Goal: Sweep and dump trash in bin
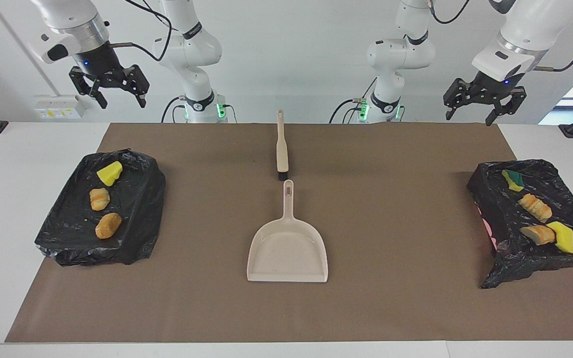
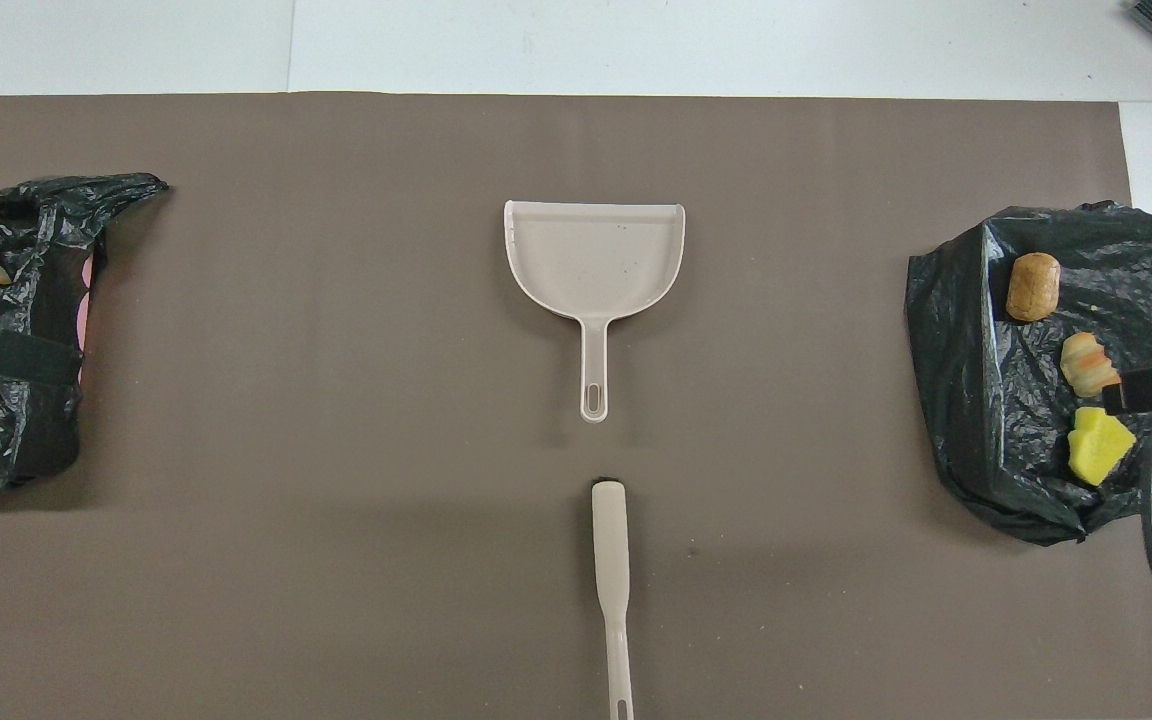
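Note:
The trash lies in two bins lined with black bags. The bin (image 1: pixel 137 233) at the right arm's end holds a yellow sponge piece (image 1: pixel 109 173) and two bread-like lumps (image 1: pixel 99 198) (image 1: pixel 108 225). The bin (image 1: pixel 485 189) at the left arm's end holds a green-yellow sponge (image 1: pixel 512 180), two bread-like lumps (image 1: pixel 535 207) (image 1: pixel 537 234) and a yellow sponge (image 1: pixel 561 236). My right gripper (image 1: pixel 124 102) hangs open and empty high over its bin. My left gripper (image 1: pixel 468 119) hangs open and empty high over the other.
A beige dustpan (image 1: pixel 287 248) lies mid-mat, its handle pointing toward the robots. The beige brush (image 1: pixel 281 149) lies in line with it, nearer the robots, bristles beside the dustpan's handle tip. The brown mat (image 1: pixel 391 199) covers most of the white table.

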Tool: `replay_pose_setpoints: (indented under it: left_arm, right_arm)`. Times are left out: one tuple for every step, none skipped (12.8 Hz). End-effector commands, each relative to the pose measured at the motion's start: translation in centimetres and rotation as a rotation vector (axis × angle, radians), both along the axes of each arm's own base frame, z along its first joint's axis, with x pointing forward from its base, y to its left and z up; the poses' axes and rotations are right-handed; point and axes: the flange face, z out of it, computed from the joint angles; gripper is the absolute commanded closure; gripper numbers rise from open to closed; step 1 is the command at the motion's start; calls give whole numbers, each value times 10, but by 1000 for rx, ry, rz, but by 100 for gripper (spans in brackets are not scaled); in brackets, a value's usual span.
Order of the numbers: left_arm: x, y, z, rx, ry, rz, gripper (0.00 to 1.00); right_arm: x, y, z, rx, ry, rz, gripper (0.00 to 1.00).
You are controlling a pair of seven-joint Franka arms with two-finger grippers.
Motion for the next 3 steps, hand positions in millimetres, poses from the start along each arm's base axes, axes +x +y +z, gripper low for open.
replay_pose_setpoints:
  left_arm:
    - [0, 3, 5, -17, 10, -5, 0]
    - [0, 3, 5, -17, 9, -5, 0]
    - [0, 4, 7, -17, 4, -4, 0]
  right_arm:
    - [-2, -2, 3, -7, 2, 19, 0]
    - [-2, -2, 3, -7, 2, 19, 0]
    - [-2, -2, 3, -7, 2, 19, 0]
